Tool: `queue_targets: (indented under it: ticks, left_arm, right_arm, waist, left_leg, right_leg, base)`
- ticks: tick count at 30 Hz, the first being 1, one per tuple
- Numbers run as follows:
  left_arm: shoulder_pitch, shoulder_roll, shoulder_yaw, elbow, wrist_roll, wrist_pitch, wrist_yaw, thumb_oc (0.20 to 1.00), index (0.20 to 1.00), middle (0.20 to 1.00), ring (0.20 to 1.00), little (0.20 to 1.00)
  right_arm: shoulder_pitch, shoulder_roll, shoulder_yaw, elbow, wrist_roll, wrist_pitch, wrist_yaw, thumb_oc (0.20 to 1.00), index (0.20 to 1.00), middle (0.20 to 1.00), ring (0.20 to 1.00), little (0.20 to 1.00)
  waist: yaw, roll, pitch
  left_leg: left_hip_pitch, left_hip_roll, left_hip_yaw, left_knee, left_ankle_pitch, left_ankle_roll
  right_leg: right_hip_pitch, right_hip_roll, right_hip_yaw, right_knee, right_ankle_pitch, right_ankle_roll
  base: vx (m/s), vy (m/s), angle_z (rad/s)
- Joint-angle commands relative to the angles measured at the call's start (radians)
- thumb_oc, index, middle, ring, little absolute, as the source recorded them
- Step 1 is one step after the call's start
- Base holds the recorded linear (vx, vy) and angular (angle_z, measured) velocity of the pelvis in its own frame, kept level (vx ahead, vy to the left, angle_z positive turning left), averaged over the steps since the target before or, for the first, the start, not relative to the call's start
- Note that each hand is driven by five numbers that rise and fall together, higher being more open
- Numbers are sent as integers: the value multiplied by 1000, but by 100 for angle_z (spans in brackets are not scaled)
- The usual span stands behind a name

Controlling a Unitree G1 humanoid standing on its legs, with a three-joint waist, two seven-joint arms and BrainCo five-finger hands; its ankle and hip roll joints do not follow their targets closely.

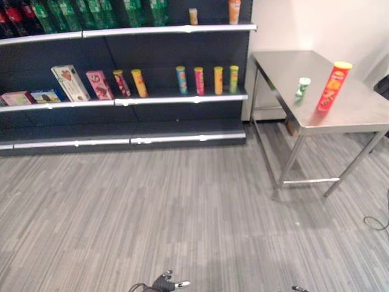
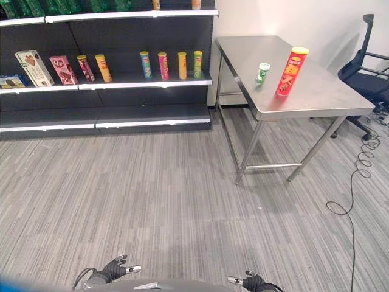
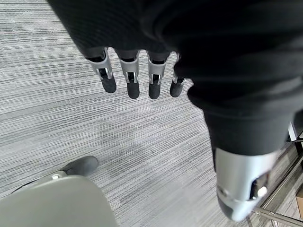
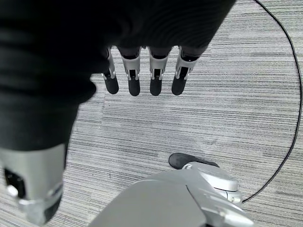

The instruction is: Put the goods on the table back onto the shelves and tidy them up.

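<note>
While the dark shelves took up the far wall, the grey striped carpet floor lay open before them. To the right stood the steel worktop, just beside the shelf end, and a black office chair stood past its far side.

On the worktop stood a tall red tube with a yellow lid, upright, its label too small to read. Near it, on the shelf side, stood a small green-and-white can, apart from the tube.

The middle shelf held a white box and a pink box, both leaning, then a dark red tube and an orange tube. Farther right stood four tubes in a row: blue, pink, orange and green. Flat boxes lay at the left end. Green bottles lined the top shelf, with red-labelled ones at the far left. No print on any of them could be read.

Low in the head views, the left robot hand and the right robot hand hung over the floor. Each wrist view showed its fingers straight and relaxed, holding nothing.
</note>
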Motion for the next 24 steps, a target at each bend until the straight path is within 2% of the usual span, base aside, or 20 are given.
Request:
queue_targets:
  ticks: [1,15,24]
  left_arm:
    - [-60,6,16,32,5,-24,-13,1000,1000,1000,1000,1000]
    - [-58,-31,-22,46,34,-15,-33,1000,1000,1000,1000,1000]
    - [-76,-25,-35,31,46,-19,-24,1000,1000,1000,1000,1000]
  right_arm:
    - [-42,-25,49,0,10,-25,0,1000,1000,1000,1000,1000]
    - [-67,3,78,-13,15,-31,13,1000,1000,1000,1000,1000]
    - [-63,9,84,-2,11,-24,12,1000,1000,1000,1000,1000]
  waist:
    - [-14,-43,1]
    - [-12,-48,-7]
    - [-13,-51,-17]
  left_leg:
    - [58,74,-31,1,-74,-81]
    - [61,71,-25,4,-79,-76]
    - [66,69,-20,-4,-80,-74]
  right_leg:
    - [28,-123,10,-77,34,142]
    - [28,-129,10,-71,32,146]
    - [23,-130,8,-66,33,147]
  base:
    - [0,0,0]
    - [0,0,0]
    - [0,0,0]
